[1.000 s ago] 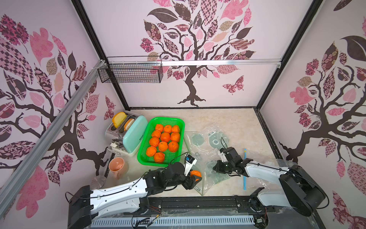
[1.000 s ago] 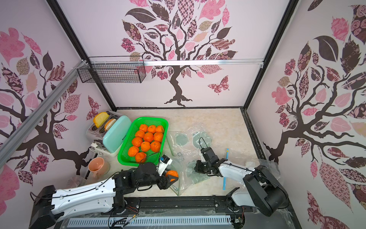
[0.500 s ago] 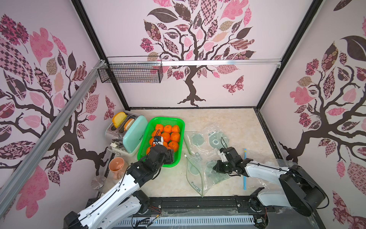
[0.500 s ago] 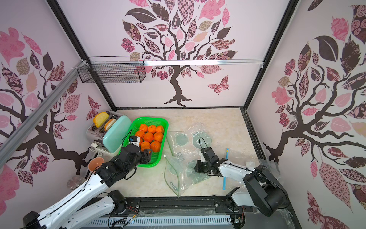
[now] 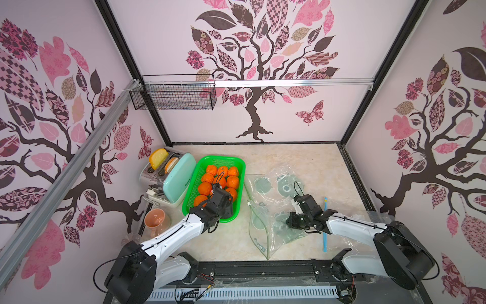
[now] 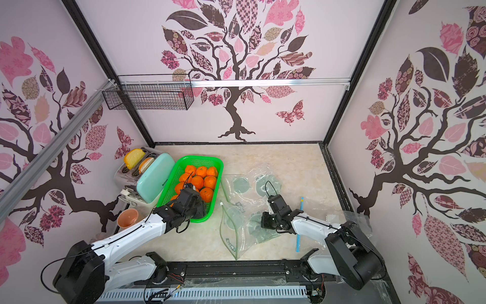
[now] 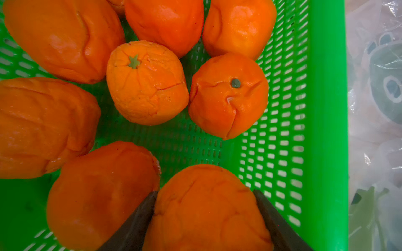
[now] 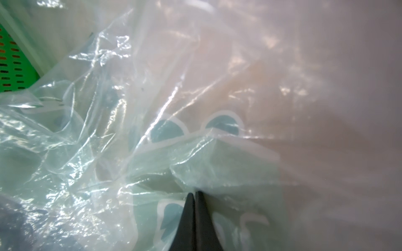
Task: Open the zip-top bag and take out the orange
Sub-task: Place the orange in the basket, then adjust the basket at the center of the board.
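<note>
Mottled beige surface (image 5: 302, 158): right hand (image 8: 195, 193) pinches crinkly clear zip-top bag (image 8: 152, 163); left hand (image 7: 204, 192) straddles wrinkled orange (image 7: 206, 217), grip unclear.

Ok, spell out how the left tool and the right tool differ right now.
The left tool has its fingers wide apart with an orange between them, touching both. The right tool has its fingers pressed together on a fold of the zip-top bag. The left tool sits inside the green basket among other oranges. The right tool is at the bag lying on the table. Both have dark tapered fingers.
</note>
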`<state>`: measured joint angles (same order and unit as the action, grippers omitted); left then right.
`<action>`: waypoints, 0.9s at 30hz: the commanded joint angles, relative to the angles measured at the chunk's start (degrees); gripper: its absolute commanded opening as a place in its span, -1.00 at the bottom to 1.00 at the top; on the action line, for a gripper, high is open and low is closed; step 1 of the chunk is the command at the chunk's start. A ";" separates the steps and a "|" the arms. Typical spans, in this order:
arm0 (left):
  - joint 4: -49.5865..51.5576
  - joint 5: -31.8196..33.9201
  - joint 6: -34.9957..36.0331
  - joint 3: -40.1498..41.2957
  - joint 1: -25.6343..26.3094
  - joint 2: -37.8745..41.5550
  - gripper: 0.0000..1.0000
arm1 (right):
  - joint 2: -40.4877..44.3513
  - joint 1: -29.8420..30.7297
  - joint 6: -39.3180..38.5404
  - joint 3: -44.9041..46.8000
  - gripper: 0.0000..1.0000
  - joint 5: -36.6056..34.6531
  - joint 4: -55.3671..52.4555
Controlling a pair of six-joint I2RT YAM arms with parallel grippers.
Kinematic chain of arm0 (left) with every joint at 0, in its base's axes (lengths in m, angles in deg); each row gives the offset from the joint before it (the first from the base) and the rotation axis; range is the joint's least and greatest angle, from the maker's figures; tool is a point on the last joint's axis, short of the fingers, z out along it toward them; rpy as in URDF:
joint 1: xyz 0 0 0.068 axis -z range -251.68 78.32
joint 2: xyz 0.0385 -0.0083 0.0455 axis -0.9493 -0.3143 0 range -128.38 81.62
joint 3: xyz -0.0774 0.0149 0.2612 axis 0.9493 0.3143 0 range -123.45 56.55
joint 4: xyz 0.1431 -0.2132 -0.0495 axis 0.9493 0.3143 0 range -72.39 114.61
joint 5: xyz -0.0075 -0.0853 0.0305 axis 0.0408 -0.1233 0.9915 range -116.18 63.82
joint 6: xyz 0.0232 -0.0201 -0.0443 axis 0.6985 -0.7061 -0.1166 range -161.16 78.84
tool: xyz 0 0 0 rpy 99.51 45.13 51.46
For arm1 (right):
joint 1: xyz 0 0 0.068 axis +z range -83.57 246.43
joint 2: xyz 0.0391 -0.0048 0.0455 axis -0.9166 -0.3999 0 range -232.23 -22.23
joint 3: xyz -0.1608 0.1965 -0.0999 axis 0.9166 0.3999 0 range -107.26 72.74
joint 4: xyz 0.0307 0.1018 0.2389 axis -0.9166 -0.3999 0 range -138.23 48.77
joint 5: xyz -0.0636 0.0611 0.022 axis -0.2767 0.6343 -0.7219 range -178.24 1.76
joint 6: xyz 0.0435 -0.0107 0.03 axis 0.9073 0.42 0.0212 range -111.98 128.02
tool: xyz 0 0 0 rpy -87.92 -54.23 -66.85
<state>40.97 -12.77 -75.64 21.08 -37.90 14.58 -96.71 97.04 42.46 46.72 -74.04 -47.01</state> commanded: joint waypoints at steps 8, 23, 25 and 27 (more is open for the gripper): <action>6.54 1.98 1.55 -5.90 -0.11 -0.77 0.65 | -5.78 -1.17 -0.82 -10.10 -1.00 -7.92 -3.37; 3.63 22.88 7.56 4.70 1.36 36.72 0.62 | 9.93 -1.23 -9.15 -19.69 0.10 -21.09 -4.41; 5.58 29.37 4.23 5.74 1.29 39.88 0.57 | 14.09 -1.26 -9.39 -16.67 0.15 -24.40 -3.37; 12.08 36.98 -1.11 4.17 1.29 40.44 0.49 | 17.32 -1.25 -9.32 -13.93 0.17 -24.90 -3.20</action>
<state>48.86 12.00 -73.00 25.63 -36.72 54.18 -82.05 96.01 34.98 29.80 -94.02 -49.81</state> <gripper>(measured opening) 0.749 0.581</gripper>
